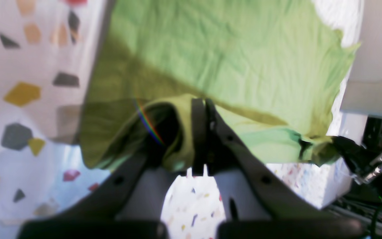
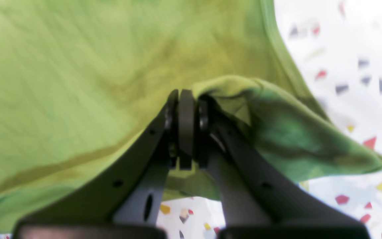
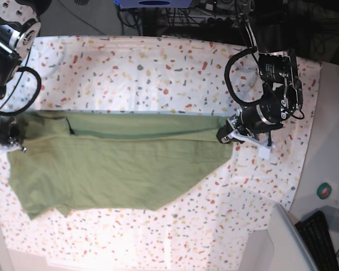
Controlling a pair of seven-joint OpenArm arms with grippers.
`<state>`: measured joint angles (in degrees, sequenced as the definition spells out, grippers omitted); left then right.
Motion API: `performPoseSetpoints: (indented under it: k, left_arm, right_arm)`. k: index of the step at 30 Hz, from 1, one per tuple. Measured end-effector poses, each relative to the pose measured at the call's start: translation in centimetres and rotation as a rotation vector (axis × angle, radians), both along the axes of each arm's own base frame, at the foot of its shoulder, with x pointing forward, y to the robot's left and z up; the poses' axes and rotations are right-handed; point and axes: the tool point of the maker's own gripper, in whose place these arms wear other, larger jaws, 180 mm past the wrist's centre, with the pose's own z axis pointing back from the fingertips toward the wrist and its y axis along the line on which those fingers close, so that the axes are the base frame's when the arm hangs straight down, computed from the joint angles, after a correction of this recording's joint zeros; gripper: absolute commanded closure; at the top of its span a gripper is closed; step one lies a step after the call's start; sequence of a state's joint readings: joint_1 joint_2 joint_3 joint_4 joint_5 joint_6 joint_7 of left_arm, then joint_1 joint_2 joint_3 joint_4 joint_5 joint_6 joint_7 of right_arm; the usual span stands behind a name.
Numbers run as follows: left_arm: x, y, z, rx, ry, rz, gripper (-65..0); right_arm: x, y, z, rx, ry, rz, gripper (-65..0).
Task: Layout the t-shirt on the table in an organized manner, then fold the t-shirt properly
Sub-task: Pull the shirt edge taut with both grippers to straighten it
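Observation:
The olive-green t-shirt (image 3: 118, 169) lies stretched sideways across the speckled table (image 3: 158, 73), with a folded band along its far edge. My left gripper (image 3: 223, 135) is shut on the shirt's right-hand corner; in the left wrist view the left gripper (image 1: 205, 103) has cloth of the t-shirt (image 1: 227, 49) bunched around its closed jaws. My right gripper (image 3: 16, 144) is at the shirt's left end. In the right wrist view the right gripper (image 2: 186, 96) is shut on a fold of the t-shirt (image 2: 78, 66). Part of the shirt's near edge slants up toward the left gripper.
The table's right edge (image 3: 308, 141) lies just beyond the left arm. Off the table at the lower right are a grey surface (image 3: 277, 243), a black keyboard (image 3: 322, 237) and a small green roll (image 3: 325, 192). Cables and equipment crowd the far edge (image 3: 175, 17).

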<state>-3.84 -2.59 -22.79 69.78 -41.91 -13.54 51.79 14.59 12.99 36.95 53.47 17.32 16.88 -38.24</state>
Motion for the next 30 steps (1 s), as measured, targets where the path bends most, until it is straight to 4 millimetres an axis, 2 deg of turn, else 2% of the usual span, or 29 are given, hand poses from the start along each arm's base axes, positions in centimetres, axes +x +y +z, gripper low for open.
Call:
performPoseSetpoints:
  k: [4,10,24,26,28,30]
  left_arm:
    - [-0.1,0.0,-0.1,0.001,0.002,0.001,0.0]
    - [-0.1,0.0,-0.1,0.001,0.001,0.002,0.0]
    - [0.0,0.1,0.0,0.002,-0.001,0.003,0.0]
    - [0.0,0.1,0.0,0.003,-0.002,0.003,0.0]
    - [0.0,0.1,0.0,0.003,-0.001,0.003,-16.5]
    - [0.3,0.3,0.3,0.009,-0.02,0.014,-36.4]
  right_arm:
    - [-0.2,0.0,-0.1,0.0,0.004,0.001,0.0]
    - [1.1,1.5,0.1,-0.022,0.003,0.071,0.0]
    - [1.1,1.3,0.2,-0.024,0.0,0.067,0.0]
    - [1.1,1.3,0.2,-0.024,0.0,0.067,-13.5]
    - [1.1,1.3,0.3,-0.025,-0.003,0.066,-24.3]
    - [1.1,1.1,0.5,-0.028,-0.014,0.058,-30.2]
